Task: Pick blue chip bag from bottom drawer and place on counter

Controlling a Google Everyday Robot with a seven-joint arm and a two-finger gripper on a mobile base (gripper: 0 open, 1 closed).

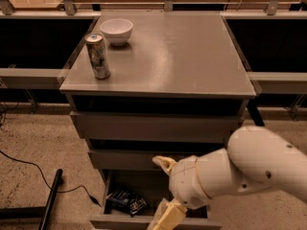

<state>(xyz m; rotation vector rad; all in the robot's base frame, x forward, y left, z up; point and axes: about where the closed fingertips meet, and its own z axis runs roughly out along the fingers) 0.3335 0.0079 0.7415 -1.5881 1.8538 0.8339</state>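
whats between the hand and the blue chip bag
Only bare bottom drawer floor, in the camera view; the hand hangs beside the blue chip bag.

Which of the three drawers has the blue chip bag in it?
The bottom drawer, the one pulled furthest out; the blue chip bag lies at its left, with the claw just right of it.

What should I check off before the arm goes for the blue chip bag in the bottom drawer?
1. Bottom drawer pulled open: ok.
2. Blue chip bag in sight, lying in the drawer's left part with nothing on it: ok.
3. Gripper above the bag: not ok; it hangs to the bag's right, near the drawer front.
4. Room for the arm under the middle drawer: cannot tell.
5. Bare spot on the counter right of the can and bowl: ok.
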